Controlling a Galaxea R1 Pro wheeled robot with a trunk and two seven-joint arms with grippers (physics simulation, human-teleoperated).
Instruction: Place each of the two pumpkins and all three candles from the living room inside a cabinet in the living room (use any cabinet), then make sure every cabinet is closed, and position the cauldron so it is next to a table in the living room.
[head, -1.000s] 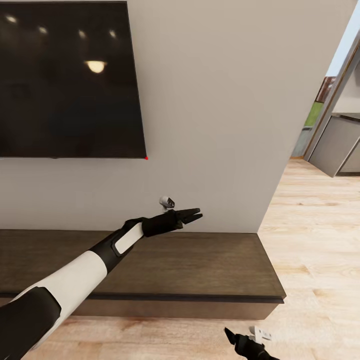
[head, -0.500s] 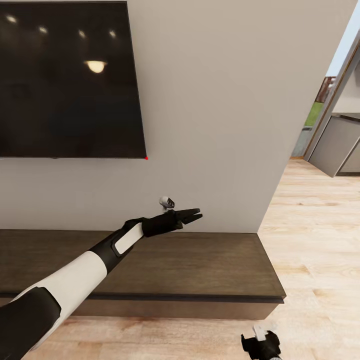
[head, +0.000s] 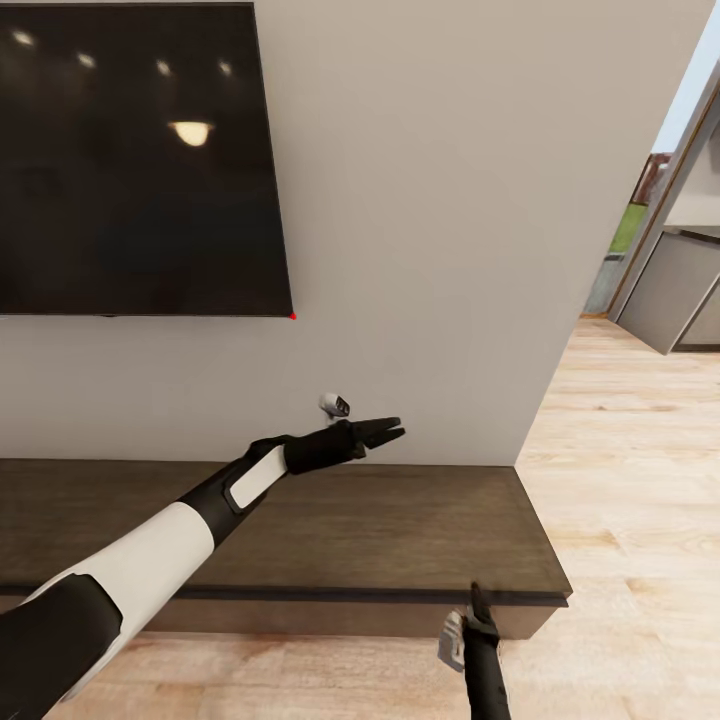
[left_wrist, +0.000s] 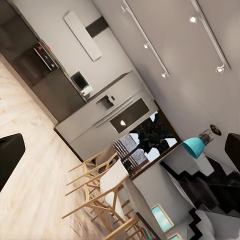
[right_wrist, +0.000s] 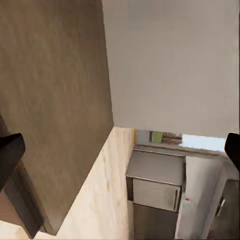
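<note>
The long low dark-brown cabinet (head: 400, 530) runs along the wall under a black TV, its front shut; its top also appears in the right wrist view (right_wrist: 50, 100). My left gripper (head: 388, 433) reaches out above the cabinet's top near the wall, open and empty. My right gripper (head: 478, 600) points up at the cabinet's front edge near its right end, and its fingers stand wide apart with nothing between them in the right wrist view. The pumpkins, candles, cauldron and table are out of view.
A large black TV (head: 130, 160) hangs on the grey wall (head: 450, 250). Light wood floor (head: 640, 480) extends right, past the wall's corner, toward grey kitchen units (head: 680, 290). In the left wrist view I see wooden dining chairs (left_wrist: 100, 185) and dark kitchen cabinets (left_wrist: 35, 65).
My right gripper has risen from the bottom edge of the head view and turned to point up at the cabinet's front edge. The left arm has not moved.
</note>
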